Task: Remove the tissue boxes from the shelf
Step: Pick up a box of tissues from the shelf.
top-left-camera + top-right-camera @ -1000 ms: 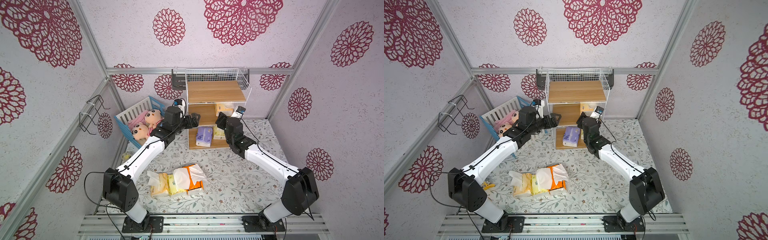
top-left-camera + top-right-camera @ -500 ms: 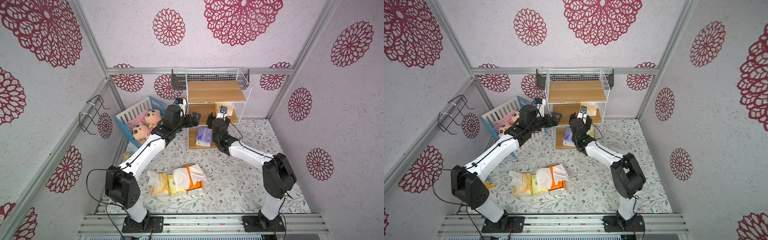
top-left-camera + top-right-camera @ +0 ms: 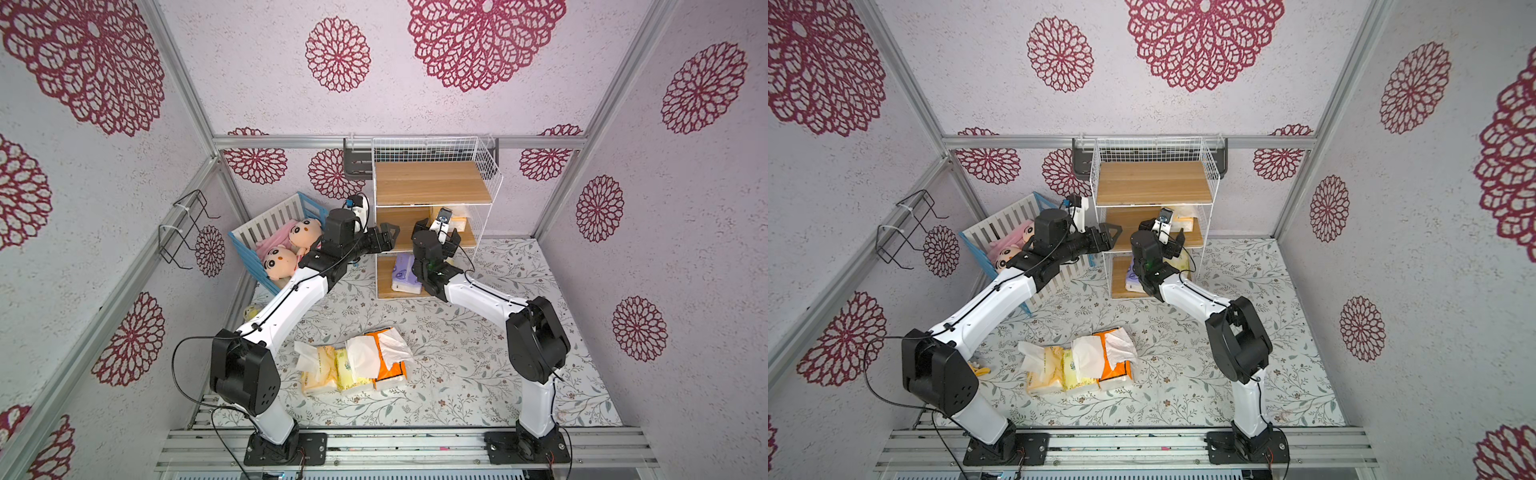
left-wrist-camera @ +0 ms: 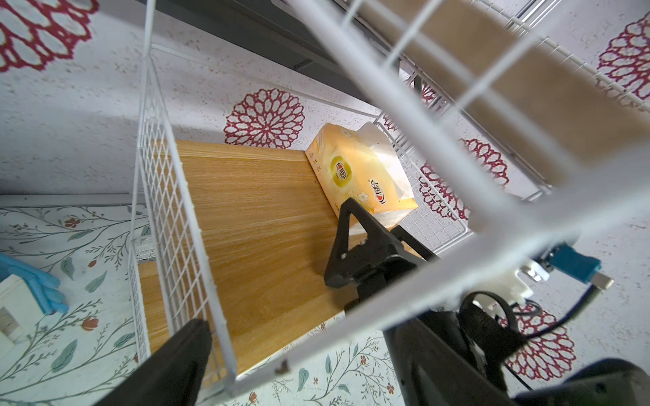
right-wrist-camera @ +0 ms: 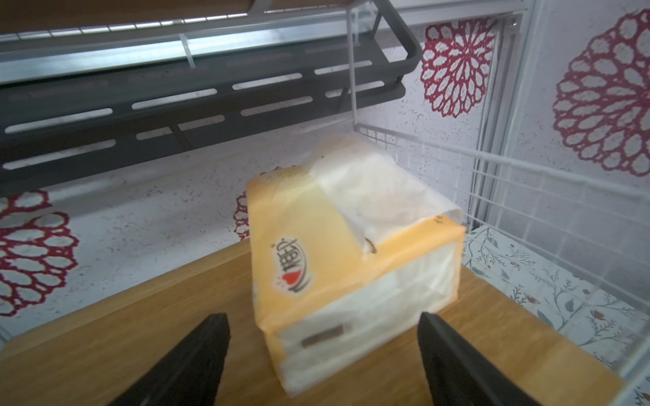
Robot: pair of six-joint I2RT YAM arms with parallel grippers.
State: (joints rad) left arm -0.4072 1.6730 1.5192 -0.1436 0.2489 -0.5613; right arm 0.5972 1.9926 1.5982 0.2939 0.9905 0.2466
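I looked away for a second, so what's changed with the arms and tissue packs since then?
The right arm swung leftward, bringing the right gripper up to the yellow-orange pack on the middle board of the shelf; its jaws stand open on either side of it, not gripping. The left gripper, purple pack and floor packs stayed put.

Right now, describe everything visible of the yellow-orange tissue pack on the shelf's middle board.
The yellow-orange tissue pack is a soft, plastic-wrapped brick with a red heart logo. Its clear end shows white tissue, and a loose tissue sticks out of the top. It lies flat on the middle board of the shelf, toward the back near the wire side. The right gripper is open, with a finger on either side of the pack's near end, apparently not gripping it.
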